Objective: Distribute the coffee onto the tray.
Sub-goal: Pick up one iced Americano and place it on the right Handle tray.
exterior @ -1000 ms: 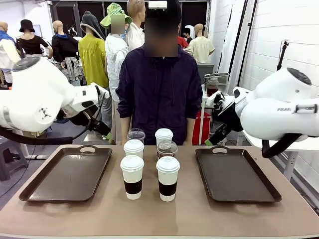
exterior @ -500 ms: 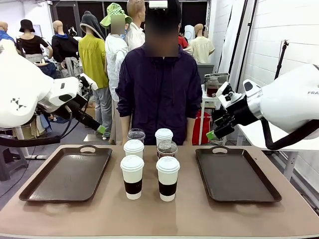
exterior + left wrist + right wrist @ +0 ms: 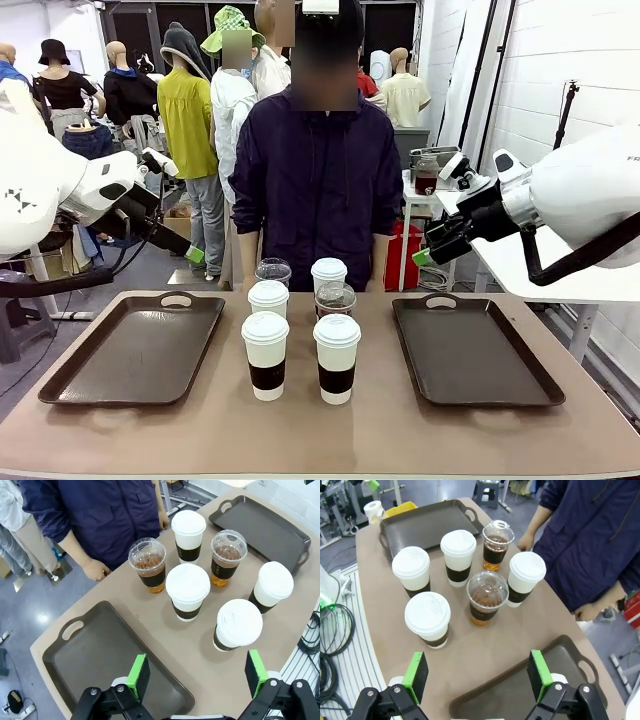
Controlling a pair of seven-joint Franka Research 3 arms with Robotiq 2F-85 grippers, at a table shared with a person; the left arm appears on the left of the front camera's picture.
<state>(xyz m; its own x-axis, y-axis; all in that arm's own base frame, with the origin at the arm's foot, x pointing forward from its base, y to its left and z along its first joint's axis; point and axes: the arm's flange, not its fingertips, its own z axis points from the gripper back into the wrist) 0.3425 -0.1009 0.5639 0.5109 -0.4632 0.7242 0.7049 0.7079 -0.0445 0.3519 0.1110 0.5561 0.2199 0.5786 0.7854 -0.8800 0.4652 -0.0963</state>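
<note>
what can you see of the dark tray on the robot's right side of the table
The tray is dark brown and rectangular, with rounded corners and a low raised rim, and it looks like matte plastic. A cut-out handle sits in each short end. It lies flat on the tan table, its long side running away from the robot, to the right of the cups and apart from them. Only the table touches it; no cup stands on it yet.

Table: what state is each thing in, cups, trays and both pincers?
Paper cups: four, upright, lidded, between the trays.
Clear cups: two, upright, dome-lidded, holding coffee.
Left tray: empty.
Right tray: empty.
Left pincer: open, holding nothing.
Right pincer: open, holding nothing.
</note>
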